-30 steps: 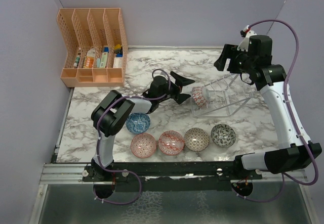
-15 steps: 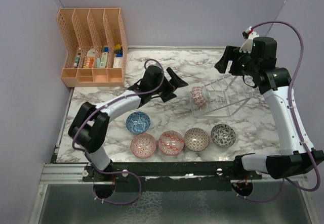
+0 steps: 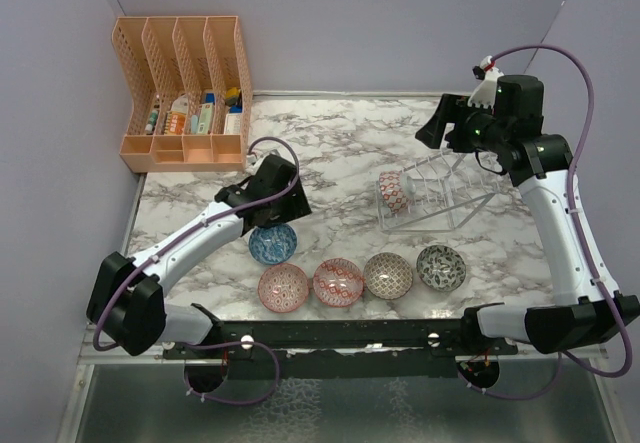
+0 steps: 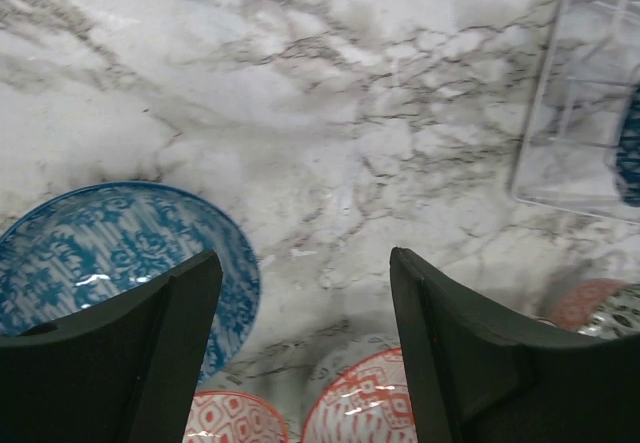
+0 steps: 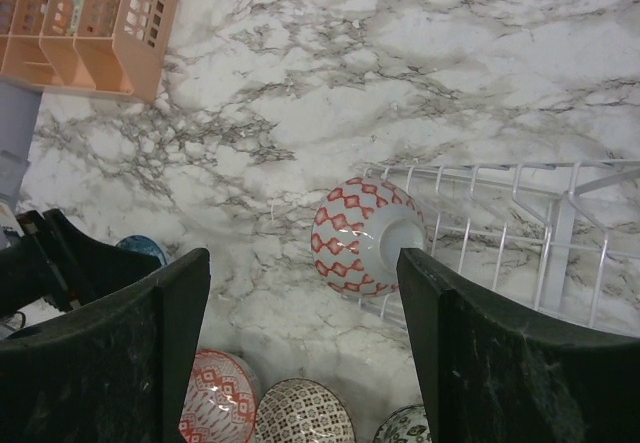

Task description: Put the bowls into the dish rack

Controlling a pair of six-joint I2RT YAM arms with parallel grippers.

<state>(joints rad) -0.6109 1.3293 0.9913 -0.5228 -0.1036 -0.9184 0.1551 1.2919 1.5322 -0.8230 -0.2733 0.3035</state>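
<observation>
- From above, my left hand [image 3: 287, 206] hangs low over the marble desk [image 3: 340, 138], just beyond the far rim of the blue bowl [image 3: 273, 243]. From here I cannot tell how its jaws stand.
- Four more bowls sit upright in a row along the near side of the desk. They are a red bowl [image 3: 283, 286], a second red bowl [image 3: 338, 281], the brownish bowl [image 3: 388, 275] and the dark grey-green bowl [image 3: 441, 267], close together.
- The dish rack [image 3: 445, 198] stands right of centre. One red-patterned bowl [image 3: 394, 192] stands on its edge at the rack's left end.
- My right hand [image 3: 440, 131] hovers high over the far end of the rack and touches nothing.
- An orange file organiser [image 3: 185, 93] stands at the far left corner.
- Through my left wrist camera, my left fingers [image 4: 150, 353] are spread apart. Only bare marble lies between them, so this hand is open and grips nothing.
- The blue bowl lies under my left-side finger, which partly covers it. The rims of both red bowls peek in at the bottom, and a corner of the rack shows at the upper right.
- Through my right wrist camera, my right fingers [image 5: 520, 353] are also parted and empty.
- Far below, between those fingers, the red-patterned bowl stands tilted on its edge in the rack's left end. Its foot points toward the rest of the wires.
</observation>
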